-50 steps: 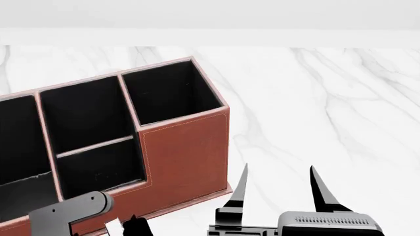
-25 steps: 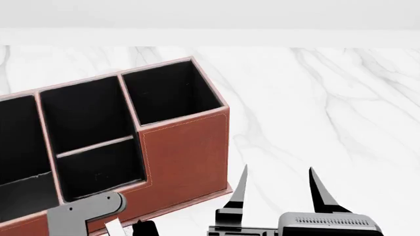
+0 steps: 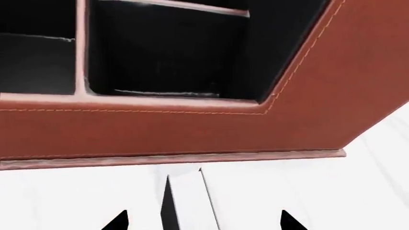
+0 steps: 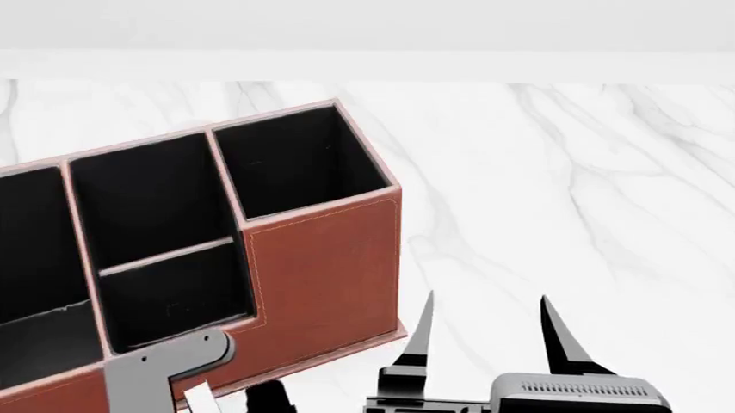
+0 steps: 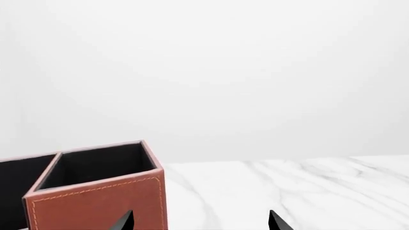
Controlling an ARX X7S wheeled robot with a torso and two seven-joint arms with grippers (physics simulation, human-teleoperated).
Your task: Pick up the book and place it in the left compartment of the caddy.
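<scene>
The reddish-brown caddy point(image 4: 324, 268) stands at the left of the marble table point(image 4: 552, 189). Its long left compartment point(image 4: 34, 337) runs off the head view's left edge. In the left wrist view the caddy's front wall point(image 3: 191, 129) is close, with the left compartment point(image 3: 32, 62) behind it. The small book point(image 3: 190, 201), with its black cover and white page edges, sits on the table in front of that wall. My left gripper point(image 3: 202, 221) is open, one fingertip on each side of the book, neither touching. My right gripper point(image 4: 486, 301) is open and holds nothing, to the right of the caddy.
The caddy's tall square section point(image 4: 299, 163) and the two half-size sections point(image 4: 155, 232) lie right of the left compartment. The left arm's grey wrist point(image 4: 155, 370) covers the caddy's low front wall. The right wrist view shows the caddy's corner point(image 5: 96, 201) and white marble.
The left arm's wrist has slid to the right along the caddy's front in the head view. The right gripper has barely moved.
</scene>
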